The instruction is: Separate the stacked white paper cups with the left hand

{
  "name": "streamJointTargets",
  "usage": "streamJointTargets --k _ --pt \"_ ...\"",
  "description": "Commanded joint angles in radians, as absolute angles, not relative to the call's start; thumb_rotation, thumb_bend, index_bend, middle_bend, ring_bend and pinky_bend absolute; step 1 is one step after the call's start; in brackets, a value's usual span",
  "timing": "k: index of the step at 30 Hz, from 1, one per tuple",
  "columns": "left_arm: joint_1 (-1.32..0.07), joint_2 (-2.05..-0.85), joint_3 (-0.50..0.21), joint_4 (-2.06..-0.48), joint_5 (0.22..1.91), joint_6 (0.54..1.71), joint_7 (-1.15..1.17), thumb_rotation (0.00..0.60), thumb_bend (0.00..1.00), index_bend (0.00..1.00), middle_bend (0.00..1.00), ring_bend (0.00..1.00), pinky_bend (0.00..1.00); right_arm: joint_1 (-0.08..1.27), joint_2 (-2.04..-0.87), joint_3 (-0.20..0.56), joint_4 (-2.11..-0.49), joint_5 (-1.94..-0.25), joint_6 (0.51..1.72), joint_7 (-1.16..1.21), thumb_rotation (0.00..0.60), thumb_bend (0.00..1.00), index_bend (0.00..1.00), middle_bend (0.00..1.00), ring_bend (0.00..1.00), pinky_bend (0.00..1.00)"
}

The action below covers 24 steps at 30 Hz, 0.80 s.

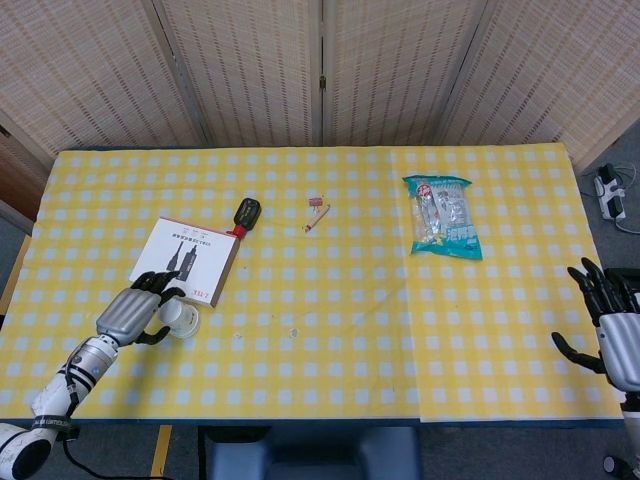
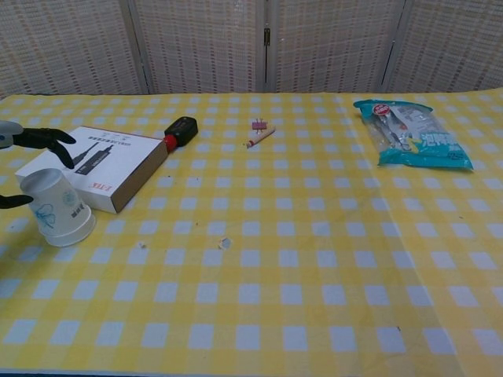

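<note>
My left hand (image 1: 128,312) is at the near-left part of the table (image 1: 340,370), fingers (image 2: 43,138) curved around the stacked white paper cups (image 2: 56,208) w/o closing: dark fingertips over the top, thumb low at the side. Can't tell if any finger actually touches, so not a grip. Cups stand upside down, rim on the yellow-check cloth, blue print on the side, just in front of the white cable box (image 1: 187,260), near its front corner. Behind the box: black tool w/ red collar (image 1: 243,214). Mid-table: small pink clip (image 2: 258,125) & a pencil stub (image 2: 261,139). Far right: snack bag (image 1: 444,216). My right hand (image 1: 612,330) hangs off the table's right edge, fingers spread, holding nothing.
</note>
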<state>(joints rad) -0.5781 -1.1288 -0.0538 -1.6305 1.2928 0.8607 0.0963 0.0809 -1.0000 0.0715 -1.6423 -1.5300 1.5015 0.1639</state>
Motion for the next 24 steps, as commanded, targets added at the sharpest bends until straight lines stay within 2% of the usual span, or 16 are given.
streamJointTargets --k 1,16,24 --pt "-0.575 -1.137 -0.052 -1.622 1.293 0.873 0.101 0.6 0.41 0.27 0.05 0.0 0.0 0.08 -1.001 0.071 -1.642 -1.53 1.502 0.164 0.6 0.3 0.03 0.03 0.13 0.02" --pt "-0.571 -1.14 -0.046 -1.617 1.298 0.89 0.092 0.6 0.41 0.31 0.05 0.0 0.0 0.081 -1.009 0.069 -1.641 -1.528 1.495 0.161 0.6 0.3 0.03 0.03 0.12 0.02" --pt "-0.575 -1.151 -0.048 -1.606 1.293 0.891 0.092 0.6 0.42 0.36 0.09 0.0 0.0 0.077 -1.01 0.068 -1.64 -1.527 1.499 0.162 0.6 0.3 0.03 0.03 0.12 0.02"
